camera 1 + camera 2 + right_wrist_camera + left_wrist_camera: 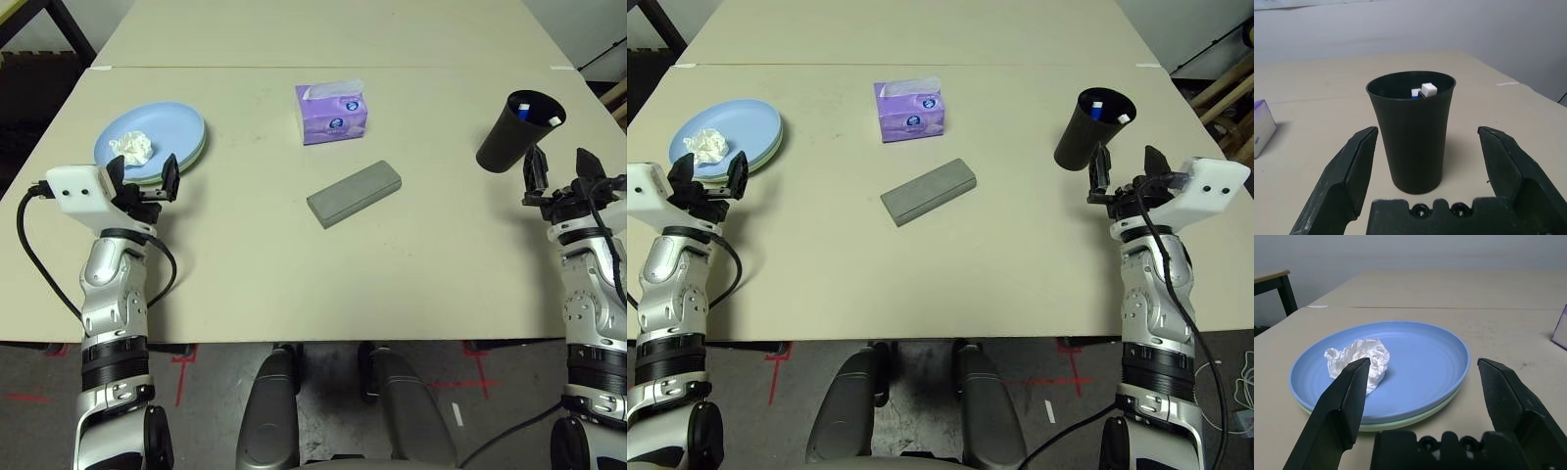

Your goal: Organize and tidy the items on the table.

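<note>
1. Where the table spreads pale beige and wide, seen from above over two silver forearms.
2. At far left: light blue plate stacked on pale green plate, only a thin green rim peeking out beneath the blue.
3. On the blue plate, toward its left side: crumpled white tissue wad.
4. Just in front of the plates: left gripper, black fingers spread wide, holding nothing, hovering close to the plates' near rim without touching.
5. Near the table's middle: grey oblong glasses case, closed, lying flat at a slant, well apart from both grippers.
6. Just behind the case: purple tissue box, a white tissue poking from its top.
7. At far right: black cup, standing upright, open mouth showing.
8. Inside the cup: white pen, its white end showing just below the rim, with a touch of blue beside it.
9. Just in front of the cup: right gripper, fingers spread wide, holding nothing, aimed at the cup but apart from it, the cup framed between the two fingers in the right wrist view.
</note>
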Robot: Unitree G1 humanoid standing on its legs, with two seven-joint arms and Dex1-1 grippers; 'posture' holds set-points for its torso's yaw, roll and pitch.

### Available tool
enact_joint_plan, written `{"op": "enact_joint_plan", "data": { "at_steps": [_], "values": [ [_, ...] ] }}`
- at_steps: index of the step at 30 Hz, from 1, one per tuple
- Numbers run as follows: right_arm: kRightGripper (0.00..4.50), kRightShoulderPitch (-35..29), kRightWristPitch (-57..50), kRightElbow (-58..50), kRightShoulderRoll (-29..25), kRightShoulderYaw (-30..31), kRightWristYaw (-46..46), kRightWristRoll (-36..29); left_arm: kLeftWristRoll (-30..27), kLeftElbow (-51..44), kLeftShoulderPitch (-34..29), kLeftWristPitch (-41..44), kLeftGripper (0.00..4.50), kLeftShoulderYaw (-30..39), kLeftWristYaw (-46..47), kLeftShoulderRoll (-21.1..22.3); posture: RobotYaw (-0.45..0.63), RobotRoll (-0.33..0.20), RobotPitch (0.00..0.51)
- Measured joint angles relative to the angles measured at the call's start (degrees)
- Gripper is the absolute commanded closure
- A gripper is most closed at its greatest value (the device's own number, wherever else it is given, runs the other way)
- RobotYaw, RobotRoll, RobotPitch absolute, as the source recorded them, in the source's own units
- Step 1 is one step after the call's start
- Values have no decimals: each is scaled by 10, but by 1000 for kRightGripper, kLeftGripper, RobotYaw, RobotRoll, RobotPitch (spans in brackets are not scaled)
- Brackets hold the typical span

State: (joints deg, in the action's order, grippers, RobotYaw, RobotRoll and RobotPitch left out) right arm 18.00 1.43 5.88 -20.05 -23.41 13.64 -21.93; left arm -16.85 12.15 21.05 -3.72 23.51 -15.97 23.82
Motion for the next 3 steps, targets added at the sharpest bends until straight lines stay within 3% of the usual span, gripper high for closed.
{"op": "enact_joint_plan", "data": {
  "at_steps": [3],
  "values": [
    [20,0,0,1,0,0,0,0,0,0,0,0,0,0,0,0,124,0,201]
  ]
}}
